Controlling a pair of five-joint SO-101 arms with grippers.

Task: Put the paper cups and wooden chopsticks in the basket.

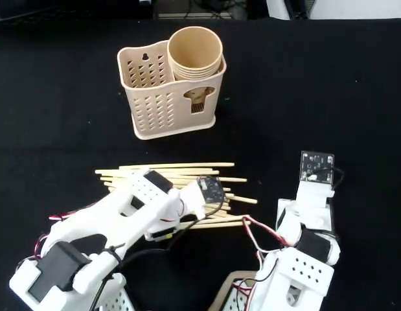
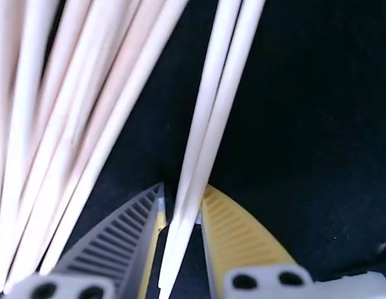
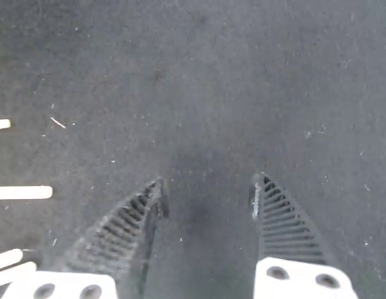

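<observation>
Holding the left gripper (image 2: 182,194) slightly open around two chopsticks (image 2: 211,124), the pair lying loose side by side between a grey ribbed finger (image 2: 127,230) and a yellow one (image 2: 236,230), with the sticks' ends poking back past the fingertips toward the wrist. Working right at the chopstick pile (image 1: 168,173), its other sticks fanning out just beside the grey finger and lying flat on the black table (image 1: 317,97). Stretching the white left arm (image 1: 116,220) from the near left corner over the pile's near side, around the middle of the table, with the sticks lying roughly parallel to the near edge. Holding the right gripper (image 3: 208,187) with its two dark ribbed fingers (image 3: 133,224) spread well apart, gripping nothing, hanging low over the table cloth, a few chopstick ends lying off to one side of it. Sitting the right arm (image 1: 304,246) by the near edge toward the right corner, near the pile's tips but not touching them. Finding the beige perforated basket (image 1: 155,110) standing upright close to the far edge, left of the middle, well apart from both arms. Carrying a nested stack of paper cups (image 1: 195,52) upright in its right compartment, the rims rising above the basket's wall.
</observation>
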